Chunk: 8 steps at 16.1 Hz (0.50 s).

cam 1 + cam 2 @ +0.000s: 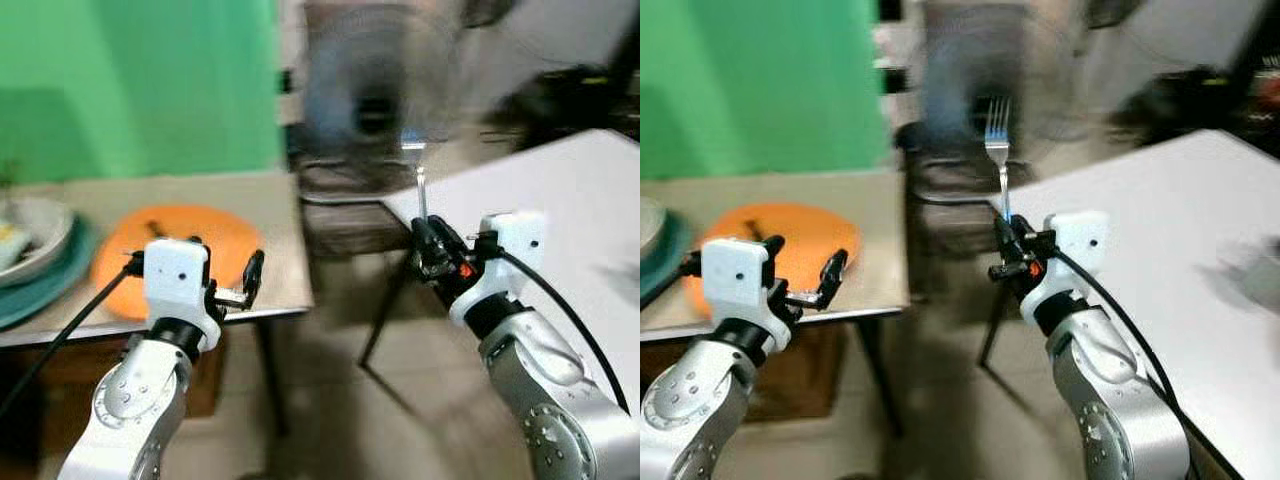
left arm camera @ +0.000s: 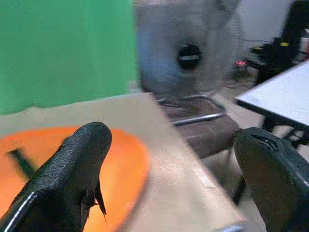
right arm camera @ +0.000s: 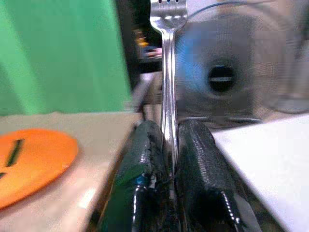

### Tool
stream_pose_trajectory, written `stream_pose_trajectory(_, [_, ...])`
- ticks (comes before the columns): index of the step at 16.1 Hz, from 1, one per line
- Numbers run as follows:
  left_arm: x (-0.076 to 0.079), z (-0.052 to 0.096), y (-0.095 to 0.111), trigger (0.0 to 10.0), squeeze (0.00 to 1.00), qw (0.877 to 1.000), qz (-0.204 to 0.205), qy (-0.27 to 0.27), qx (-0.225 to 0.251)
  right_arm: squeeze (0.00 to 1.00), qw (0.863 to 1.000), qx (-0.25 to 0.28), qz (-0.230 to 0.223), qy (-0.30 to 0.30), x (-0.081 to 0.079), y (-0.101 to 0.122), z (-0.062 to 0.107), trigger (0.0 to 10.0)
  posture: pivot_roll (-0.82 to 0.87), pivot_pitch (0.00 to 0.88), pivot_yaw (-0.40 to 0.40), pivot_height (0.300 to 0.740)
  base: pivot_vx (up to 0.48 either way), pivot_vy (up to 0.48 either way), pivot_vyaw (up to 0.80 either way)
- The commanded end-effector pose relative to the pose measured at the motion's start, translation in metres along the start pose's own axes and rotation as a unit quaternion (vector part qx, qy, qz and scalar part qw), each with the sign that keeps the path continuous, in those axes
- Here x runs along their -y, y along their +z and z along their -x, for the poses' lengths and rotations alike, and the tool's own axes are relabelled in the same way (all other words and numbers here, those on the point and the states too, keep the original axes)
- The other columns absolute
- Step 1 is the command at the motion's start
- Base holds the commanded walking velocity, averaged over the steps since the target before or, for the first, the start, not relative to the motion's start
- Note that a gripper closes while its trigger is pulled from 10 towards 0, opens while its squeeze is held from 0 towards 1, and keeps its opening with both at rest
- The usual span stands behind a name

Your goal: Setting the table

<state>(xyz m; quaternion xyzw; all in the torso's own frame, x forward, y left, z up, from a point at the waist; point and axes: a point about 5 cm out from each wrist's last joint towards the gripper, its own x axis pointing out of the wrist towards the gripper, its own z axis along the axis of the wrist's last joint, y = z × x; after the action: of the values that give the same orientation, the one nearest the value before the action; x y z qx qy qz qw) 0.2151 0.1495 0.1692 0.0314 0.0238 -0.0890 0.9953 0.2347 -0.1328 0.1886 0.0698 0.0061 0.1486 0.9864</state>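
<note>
Right gripper (image 1: pixel 1006 243) pinches a fork (image 1: pixel 999 150) upright between two tables, while left gripper (image 1: pixel 232 278) hangs spread beside the orange plate (image 1: pixel 200 235).

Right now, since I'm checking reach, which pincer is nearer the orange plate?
Left. The left pincer hangs open at the orange plate's near edge, while the right pincer holds a fork upright across the gap, by the white table.

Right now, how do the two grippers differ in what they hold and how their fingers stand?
The right gripper is shut on a fork, which stands upright with its prongs up; the left gripper holds nothing. The right one's fingers press together on the handle; the left one's fingers stand wide apart, near the orange plate. Both are raised before the robot.
</note>
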Motion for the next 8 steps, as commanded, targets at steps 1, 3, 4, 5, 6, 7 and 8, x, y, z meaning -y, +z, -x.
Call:
stream_pose_trajectory(1, [0.004, 0.0, 0.0, 10.0, 0.0, 1.0, -0.006, -0.009, 0.001, 0.0, 1.0, -0.001, 0.005, -0.013, 0.005, 0.002, 0.002, 10.0, -0.05, 0.039, -0.012, 0.74, 0.0, 0.0, -0.8])
stream_pose_trajectory(3, [0.002, -0.004, 0.002, 10.0, 0.0, 0.999, -0.029, -0.001, 0.015, 0.0, 1.0, -0.004, 0.003, -0.021, 0.006, 0.001, 0.002, 10.0, -0.05, 0.033, -0.009, 0.74, 0.0, 0.0, -0.8])
stream_pose_trajectory(4, [0.001, -0.008, 0.004, 10.0, 0.0, 0.999, -0.042, 0.002, 0.02, 0.0, 0.999, -0.012, 0.003, -0.036, 0.01, -0.001, 0.002, 10.0, -0.05, 0.03, -0.002, 0.74, 0.0, 0.0, -0.8])
stream_pose_trajectory(5, [0.0, -0.01, 0.004, 10.0, 0.0, 0.999, -0.046, -0.005, 0.021, 0.0, 0.998, -0.021, 0.003, -0.056, 0.013, -0.005, 0.003, 10.0, -0.05, 0.029, 0.005, 0.74, 0.0, 0.0, -0.8])
stream_pose_trajectory(6, [0.0, -0.011, 0.004, 10.0, 0.0, 0.999, -0.047, -0.011, 0.02, 0.0, 0.998, -0.025, 0.001, -0.065, 0.015, -0.007, 0.004, 10.0, -0.06, 0.028, 0.013, 0.74, 0.0, 0.0, -0.8])
stream_pose_trajectory(7, [0.0, -0.012, 0.004, 10.0, 0.0, 0.999, -0.048, -0.015, 0.019, 0.0, 0.997, -0.027, -0.002, -0.072, 0.016, -0.009, 0.005, 10.0, -0.06, 0.027, 0.019, 0.74, 0.0, 0.0, -0.8])
stream_pose_trajectory(8, [0.0, -0.014, 0.004, 10.0, 0.0, 0.999, -0.047, -0.017, 0.02, 0.0, 0.997, -0.029, 0.0, -0.076, 0.018, -0.01, 0.007, 10.0, -0.06, 0.027, 0.019, 0.74, 0.0, 0.0, -0.8])
